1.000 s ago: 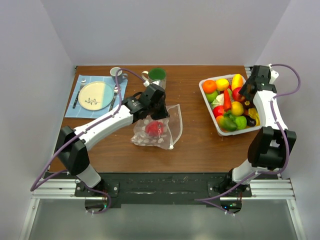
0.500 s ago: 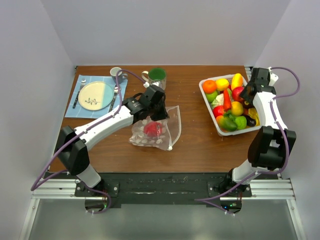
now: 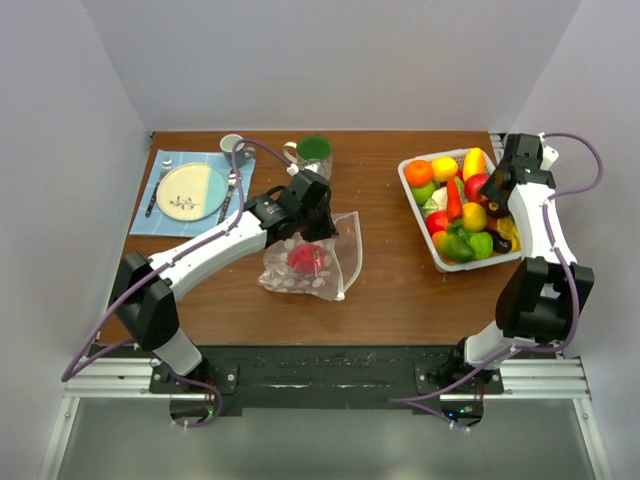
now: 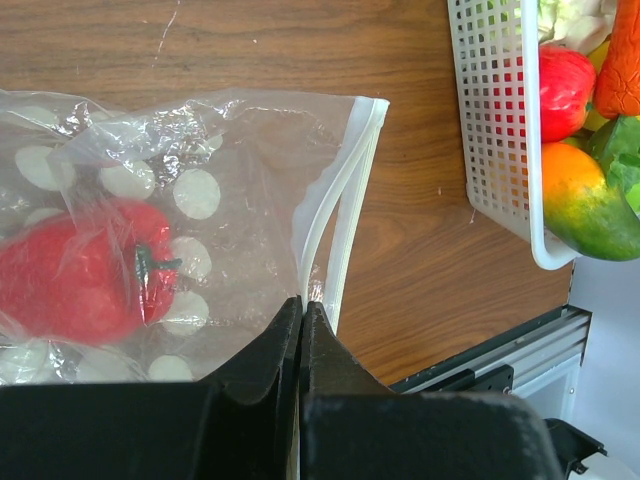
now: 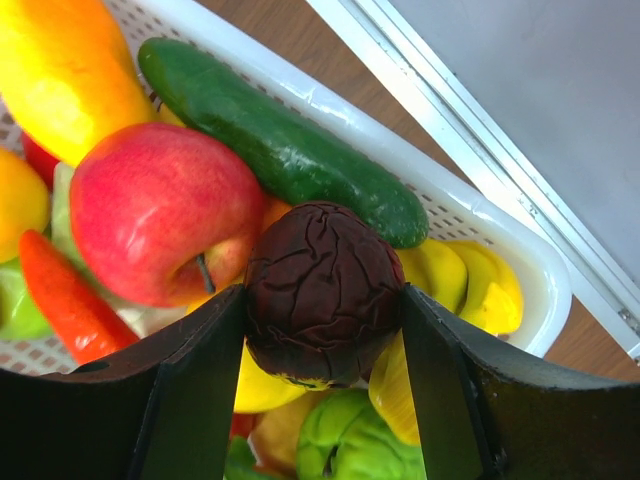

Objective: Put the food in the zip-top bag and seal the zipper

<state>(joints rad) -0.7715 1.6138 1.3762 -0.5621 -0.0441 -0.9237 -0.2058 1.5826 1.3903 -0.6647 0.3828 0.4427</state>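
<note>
The clear dotted zip-top bag lies on the table left of centre with a red toy pepper inside. In the left wrist view the pepper shows through the plastic, and the pale zipper runs along the open mouth edge. My left gripper is shut on the bag's upper mouth edge by the zipper; it also shows in the top view. My right gripper is shut on a dark wrinkled round fruit, just above the other food in the white basket.
The white slatted basket at the right holds several toy fruits and vegetables, among them a red apple and a green cucumber. A plate on a blue mat, cutlery, a white cup and a green mug stand at the back left.
The bag and the pepper have shifted slightly left under my left gripper. My right wrist has shifted a little over the basket.
</note>
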